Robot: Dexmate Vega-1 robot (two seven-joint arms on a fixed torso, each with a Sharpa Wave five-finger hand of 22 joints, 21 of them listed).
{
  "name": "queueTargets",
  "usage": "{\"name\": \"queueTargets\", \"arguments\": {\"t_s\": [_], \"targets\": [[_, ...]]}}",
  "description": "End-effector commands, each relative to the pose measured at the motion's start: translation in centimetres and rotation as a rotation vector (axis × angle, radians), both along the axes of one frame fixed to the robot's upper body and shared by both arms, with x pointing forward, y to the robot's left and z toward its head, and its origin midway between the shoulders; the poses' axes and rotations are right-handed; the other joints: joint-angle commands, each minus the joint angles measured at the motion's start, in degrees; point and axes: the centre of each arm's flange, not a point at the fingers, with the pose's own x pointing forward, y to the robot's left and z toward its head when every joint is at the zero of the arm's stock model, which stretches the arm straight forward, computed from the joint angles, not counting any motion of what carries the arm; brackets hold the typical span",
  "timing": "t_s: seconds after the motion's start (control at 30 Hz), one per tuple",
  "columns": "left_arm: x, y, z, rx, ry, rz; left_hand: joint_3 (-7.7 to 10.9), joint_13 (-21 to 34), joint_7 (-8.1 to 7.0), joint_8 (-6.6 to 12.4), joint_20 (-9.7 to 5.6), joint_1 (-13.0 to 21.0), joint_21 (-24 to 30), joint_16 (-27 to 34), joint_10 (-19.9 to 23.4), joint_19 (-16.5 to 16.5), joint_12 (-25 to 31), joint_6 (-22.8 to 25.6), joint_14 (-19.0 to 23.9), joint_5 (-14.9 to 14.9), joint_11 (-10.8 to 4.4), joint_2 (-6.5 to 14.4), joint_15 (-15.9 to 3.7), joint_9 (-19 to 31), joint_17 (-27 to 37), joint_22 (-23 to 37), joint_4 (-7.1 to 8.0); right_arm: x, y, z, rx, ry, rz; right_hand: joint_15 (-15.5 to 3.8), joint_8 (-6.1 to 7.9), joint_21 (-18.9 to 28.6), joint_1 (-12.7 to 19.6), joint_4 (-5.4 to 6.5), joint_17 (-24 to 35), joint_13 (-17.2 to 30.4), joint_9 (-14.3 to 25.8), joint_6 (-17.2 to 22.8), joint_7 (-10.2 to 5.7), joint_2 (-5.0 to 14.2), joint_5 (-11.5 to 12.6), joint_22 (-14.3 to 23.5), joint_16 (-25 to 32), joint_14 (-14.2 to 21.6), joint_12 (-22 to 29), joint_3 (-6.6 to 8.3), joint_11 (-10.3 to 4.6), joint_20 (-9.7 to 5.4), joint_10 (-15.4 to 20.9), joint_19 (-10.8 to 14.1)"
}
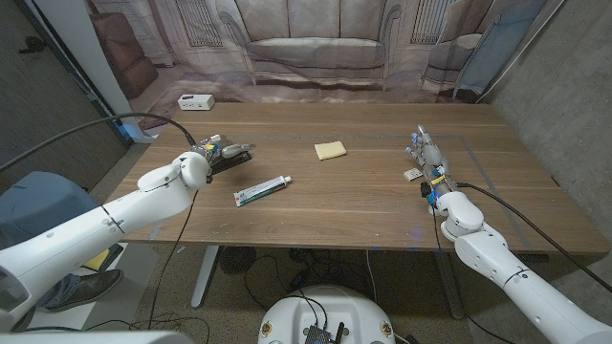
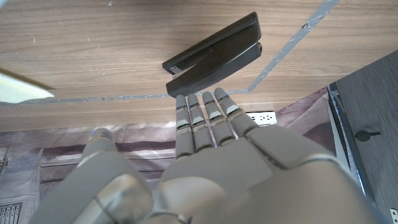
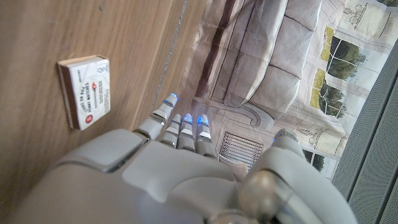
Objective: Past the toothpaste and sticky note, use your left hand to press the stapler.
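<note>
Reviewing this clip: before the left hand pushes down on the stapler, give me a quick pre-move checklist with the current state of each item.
1. Left hand is at the stapler: ok; in the left wrist view its fingertips reach the stapler's near edge.
2. Fingers already pressing on top of the stapler: not yet.
3. Left hand holds nothing, fingers extended: ok.
4. Toothpaste and sticky note lie apart from the stapler, out of the way: ok.
5. Right hand waits at the table's far side beside a small box, holding nothing: ok.
</note>
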Motion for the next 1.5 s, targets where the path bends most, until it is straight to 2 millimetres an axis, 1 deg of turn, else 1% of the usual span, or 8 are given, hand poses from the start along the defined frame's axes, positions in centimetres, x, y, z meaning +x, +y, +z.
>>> {"name": "queueTargets", "arguments": {"t_s": [0.03,0.27,0.37,0.77,1.07,1.2,1.27,1.5], "targets": [[-0.6,0.0,0.1,-0.014,-0.045,-0.024,0.12,0.05,-0.06,-0.13,-0.08,0.27,-0.18,-0.05,-0.17,0.43,-0.11,0.04,-0.14,-0.02,0.13,0.37,0.55,0.10,0.01,0.19,-0.17,-0.3,-0.1,0.0,-0.002,-0.007,-0.007,0.17,-0.02,0.02,-0.01,-0.39,0.34,0.24,0.23,0.44,-0.22,0.47,-0.13,0.19,-0.05,0.17,-0.03,0.05,0.09,0.36,0.10,0.29],[-1.1,0.0,0.2,-0.032,-0.107,-0.045,0.16,0.06,-0.04,-0.32,0.12,0.32,-0.28,-0.14,-0.38,0.28,-0.21,-0.48,-0.37,-0.04,0.02,0.44,0.61,0.11,0.02,0.19,-0.23,-0.5,-0.1,-0.1,-0.002,-0.012,-0.005,0.21,-0.02,0.02,0.06,-0.45,0.33,0.24,0.23,0.44,-0.23,0.52,-0.12,0.19,-0.07,0.16,-0.04,0.08,0.04,0.36,0.09,0.30],[-1.3,0.1,0.2,-0.039,-0.126,-0.047,0.19,0.06,-0.02,-0.31,0.17,0.37,-0.31,-0.16,-0.28,0.23,-0.19,-0.48,-0.43,-0.05,0.35,0.50,0.56,0.11,0.02,0.19,-0.27,-0.6,-0.2,0.0,0.000,-0.017,-0.004,0.16,-0.04,0.02,0.04,-0.46,0.33,0.24,0.23,0.42,-0.24,0.49,-0.12,0.19,-0.06,0.19,-0.03,0.06,0.10,0.33,0.12,0.30],[-2.4,0.5,0.3,-0.064,-0.220,-0.072,0.35,0.08,-0.11,-0.24,0.25,0.59,-0.36,-0.18,-0.28,0.24,-0.22,-0.38,-0.50,-0.08,0.16,0.72,0.64,0.13,0.01,0.19,-0.41,-0.7,-0.5,0.0,0.009,-0.023,-0.006,0.12,-0.04,0.06,0.01,-0.49,0.34,0.24,0.23,0.43,-0.22,0.48,-0.13,0.19,-0.05,0.27,-0.02,0.03,0.12,0.15,0.18,0.42],[-3.1,1.2,0.0,-0.112,-0.294,-0.092,0.42,0.09,0.08,-0.26,0.41,0.73,-0.44,-0.15,-0.16,0.13,-0.19,-0.50,-0.45,-0.13,0.63,0.78,0.77,0.14,0.00,0.18,-0.53,-0.6,-0.4,0.2,0.006,-0.036,0.005,0.15,-0.04,0.05,-0.01,-0.51,0.36,0.24,0.23,0.43,-0.25,0.53,-0.13,0.19,-0.06,0.26,-0.03,0.03,0.05,0.12,0.17,0.43],[-3.2,1.4,-0.2,-0.137,-0.321,-0.112,0.39,0.10,0.24,-0.31,0.53,0.70,-0.45,-0.12,-0.15,0.16,-0.20,-0.64,-0.40,-0.17,0.82,0.74,0.94,0.14,0.01,0.18,-0.56,-0.6,-0.3,0.3,0.001,-0.043,0.005,0.08,-0.04,0.05,-0.06,-0.50,0.37,0.24,0.23,0.41,-0.23,0.52,-0.13,0.19,-0.06,0.25,-0.02,0.00,0.05,0.15,0.20,0.46],[-3.1,1.5,-0.3,-0.156,-0.331,-0.136,0.34,0.11,0.23,-0.32,0.68,0.64,-0.44,-0.05,0.33,0.24,-0.02,-0.73,-0.24,-0.20,1.30,0.69,0.95,0.15,0.01,0.18,-0.57,-0.6,-0.3,0.4,0.004,-0.042,0.003,0.11,-0.04,0.05,-0.07,-0.51,0.37,0.24,0.23,0.42,-0.23,0.49,-0.14,0.19,-0.07,0.24,-0.02,-0.02,0.11,0.17,0.21,0.46],[-2.8,1.4,-0.5,-0.204,-0.355,-0.191,0.13,0.14,0.65,-0.19,0.99,0.23,-0.08,0.42,1.45,1.35,0.35,-0.46,1.18,-0.29,1.34,0.57,1.27,0.16,0.05,0.20,-0.48,-0.7,-0.2,0.5,0.001,-0.048,0.003,0.11,-0.03,0.04,-0.14,-0.54,0.37,0.24,0.23,0.46,-0.24,0.38,-0.15,0.19,-0.05,0.32,-0.03,-0.09,0.08,0.18,0.19,0.47]]}}
